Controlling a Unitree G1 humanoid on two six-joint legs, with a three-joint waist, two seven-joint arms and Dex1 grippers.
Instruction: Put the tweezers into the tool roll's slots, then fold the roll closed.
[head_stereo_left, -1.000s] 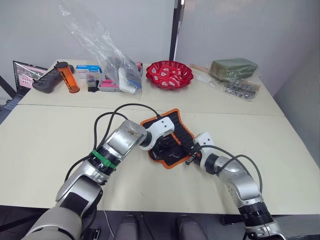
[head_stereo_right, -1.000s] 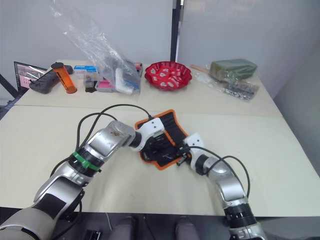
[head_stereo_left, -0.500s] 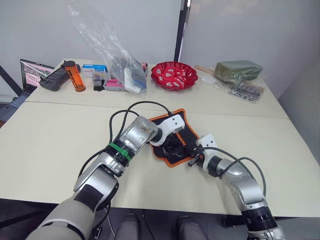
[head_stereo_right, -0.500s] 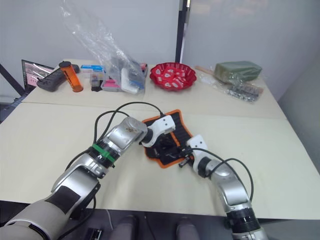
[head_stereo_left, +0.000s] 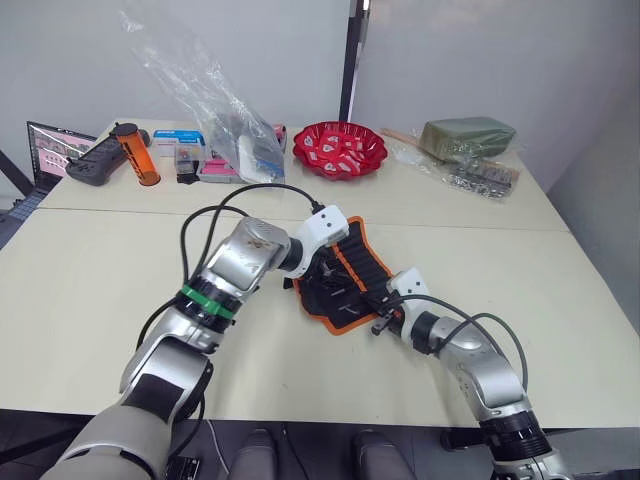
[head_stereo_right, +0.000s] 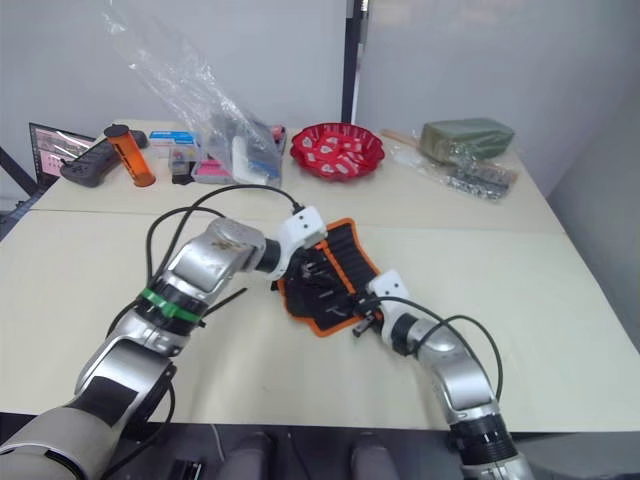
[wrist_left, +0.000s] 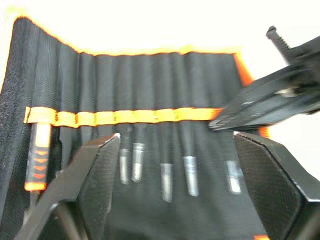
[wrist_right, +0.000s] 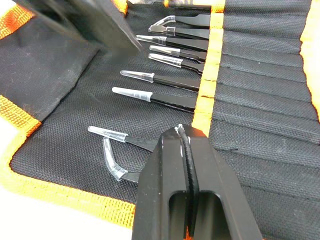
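The tool roll (head_stereo_left: 366, 264) lies open on the table, black with orange edging. Several tweezers (wrist_right: 165, 82) with clear tip caps sit in its slots (wrist_right: 260, 65) under an orange band. One capped tweezer (wrist_right: 112, 135) lies closest to my right fingertips. My left gripper (wrist_left: 175, 137) hovers open over the roll's far-left part (head_stereo_left: 318, 268), nothing between its fingers (wrist_left: 100, 172). At the roll's near right edge (head_stereo_left: 381, 320), my right gripper (wrist_right: 181, 131) rests shut with its tips on the fabric by the orange band.
Along the back of the table stand a red bowl (head_stereo_left: 340, 148), a clear plastic bag (head_stereo_left: 215, 100) over small boxes, an orange cylinder (head_stereo_left: 135, 155), a black controller (head_stereo_left: 90, 162) and a green packet (head_stereo_left: 468, 138). Cables loop over my left arm.
My left gripper has gone from shut to open and risen a little over the roll's far-left part. The right gripper stays shut in the same spot.
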